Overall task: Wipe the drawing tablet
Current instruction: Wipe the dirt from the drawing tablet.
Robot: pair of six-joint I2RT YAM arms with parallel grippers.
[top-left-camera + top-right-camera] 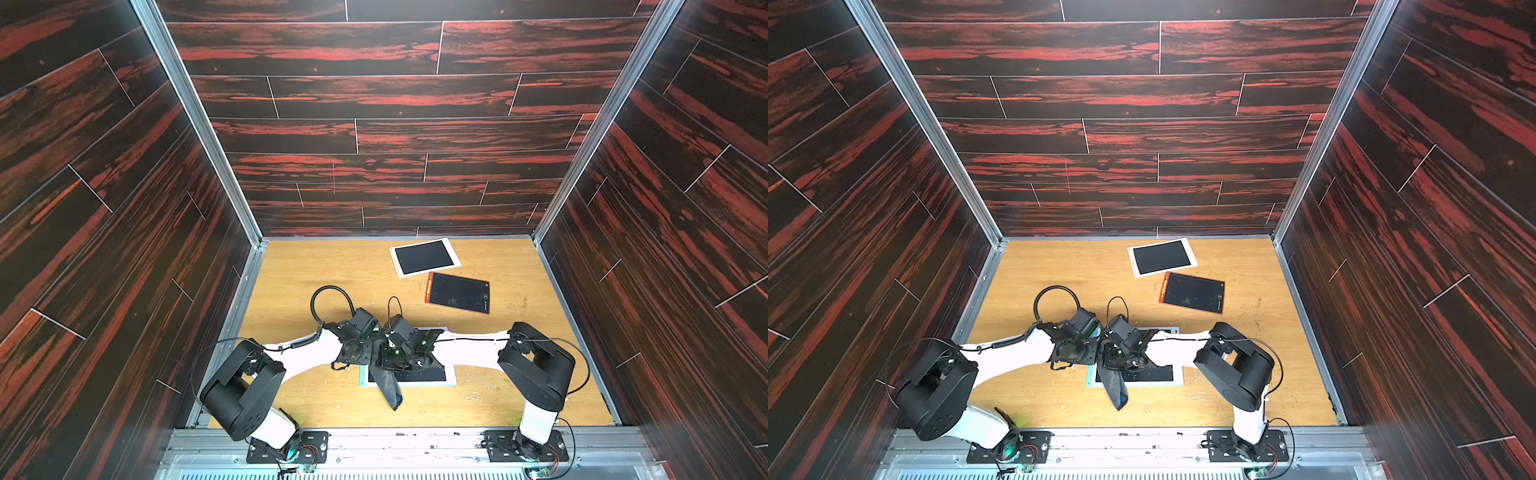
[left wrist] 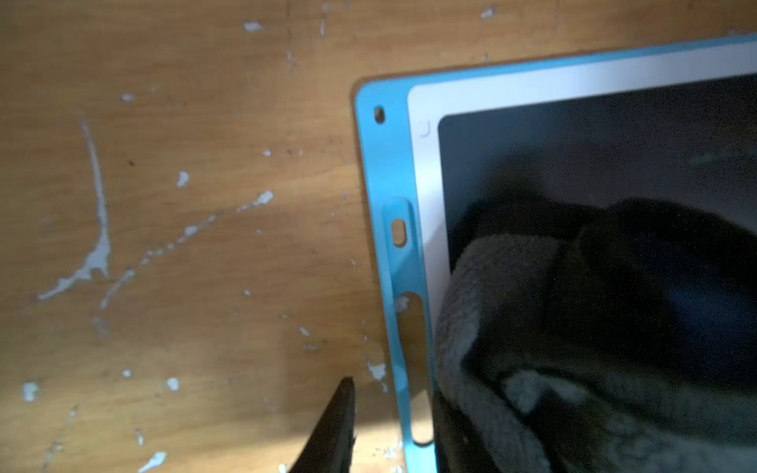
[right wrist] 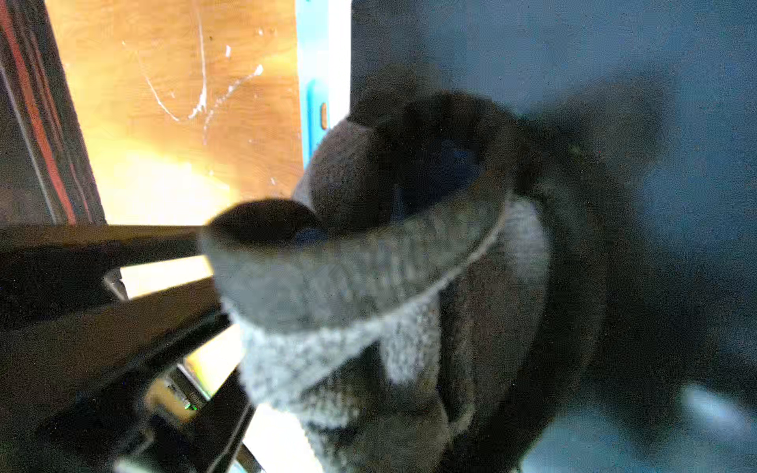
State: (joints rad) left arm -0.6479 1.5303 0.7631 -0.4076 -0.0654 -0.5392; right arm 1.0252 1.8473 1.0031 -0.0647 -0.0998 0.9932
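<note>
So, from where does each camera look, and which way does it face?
Top views: high above the arm bases, looking down at the table; left arm and right arm show.
Left wrist: close above the blue-edged drawing tablet corner; both left fingertips show.
Right wrist: close on the grey cloth over the tablet; black robot parts beside.
Shared: tablet and cloth in all.

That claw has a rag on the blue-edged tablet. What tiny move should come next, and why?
Probably a short drag of the grey cloth across the screen, toward its bare part. The right claw is shut on the cloth, which sits bunched near one end of the blue-rimmed drawing tablet, and much of the dark screen lies uncovered.
</note>
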